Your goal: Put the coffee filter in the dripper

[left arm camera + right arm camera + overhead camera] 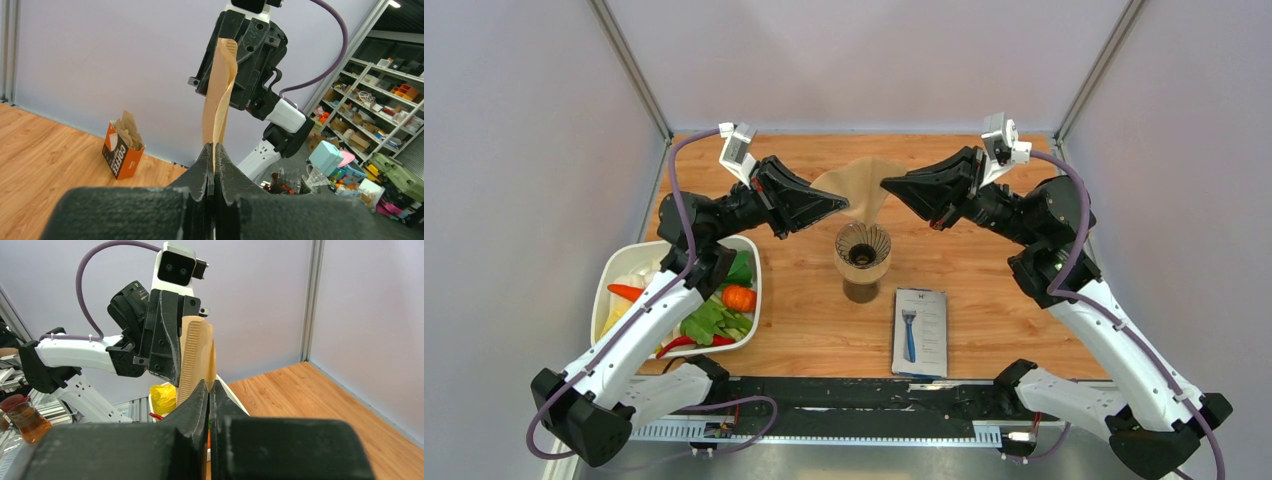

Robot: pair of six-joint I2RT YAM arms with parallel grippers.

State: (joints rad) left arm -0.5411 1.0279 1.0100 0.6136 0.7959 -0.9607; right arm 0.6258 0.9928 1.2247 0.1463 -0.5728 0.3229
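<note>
Above the middle of the wooden worktop [804, 330], the coffee filter [856, 180] hangs in the air between two robot arms, its tan paper standing on edge in the upper centre of the frame. The dripper [862, 246] stands on the wood just below it in the picture, apart from the paper. The left hand [845, 207], reaching in from the left, is clenched on the filter's left edge. The right hand [886, 186], coming from the right, has its fingers pressed together at the opposite edge and appears to pinch the paper too, though its wrist view is tight. A white tray [757, 290] of vegetables sits at lower left; a booklet with a blue fork on its cover lies at lower right of the dripper
</note>
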